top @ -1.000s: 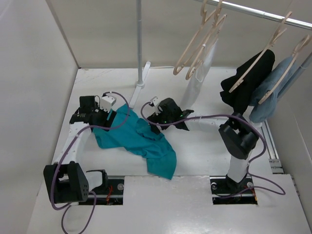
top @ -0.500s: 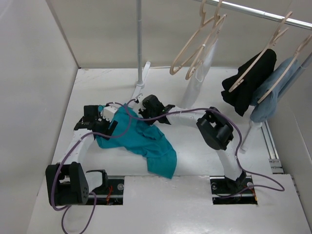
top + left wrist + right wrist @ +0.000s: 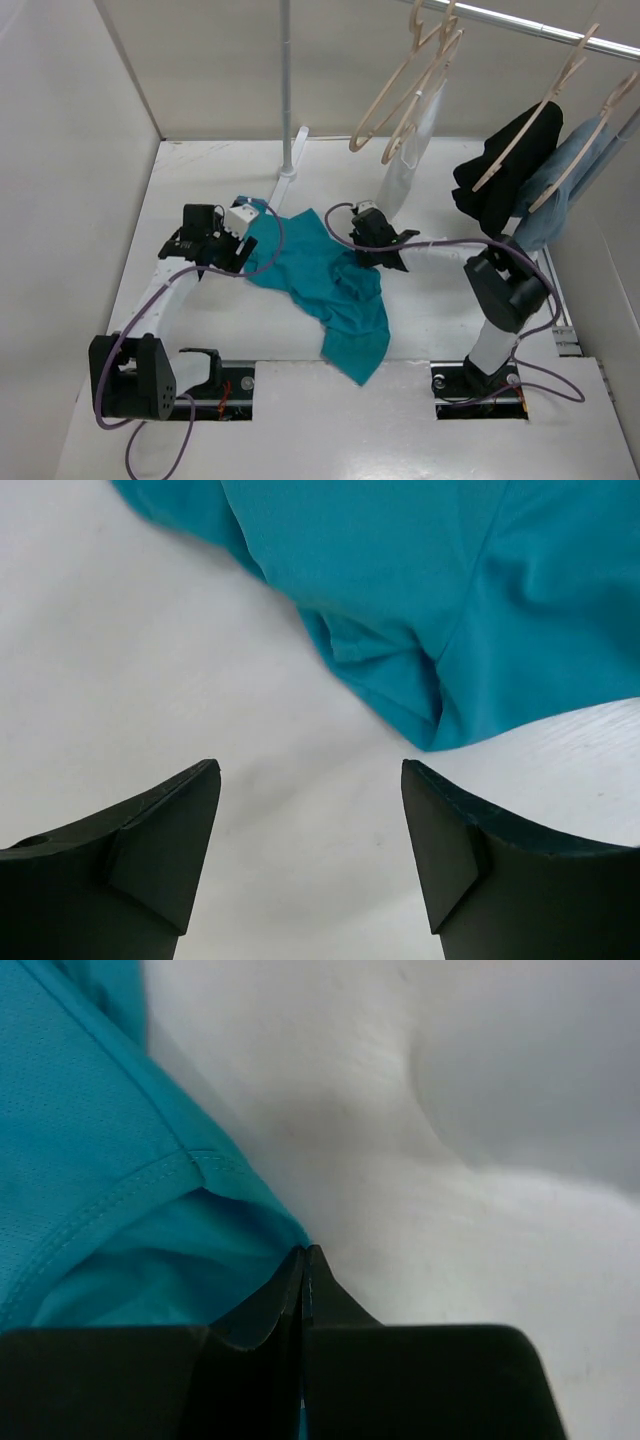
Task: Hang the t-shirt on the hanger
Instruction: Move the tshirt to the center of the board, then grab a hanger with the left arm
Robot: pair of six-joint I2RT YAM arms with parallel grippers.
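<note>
The teal t-shirt lies crumpled on the white table between my two arms, one end trailing toward the near edge. My right gripper sits at its right upper edge, shut, with a hem of the t-shirt pinched between the closed jaws. My left gripper is at the shirt's left edge, open, hovering over bare table with the t-shirt just ahead of its fingertips and nothing between them. The empty beige hanger hangs from the rail at the back.
A second hanger hangs beside it, with a white garment on it. A black garment and a grey-blue one hang on hangers at the right. An upright pole stands at the back centre. Walls close in the left and back.
My right gripper has shut on the shirt's edge and pulled it rightward; the shirt has shifted and stretched to the right. The left gripper stayed open and moved slightly up and right.
</note>
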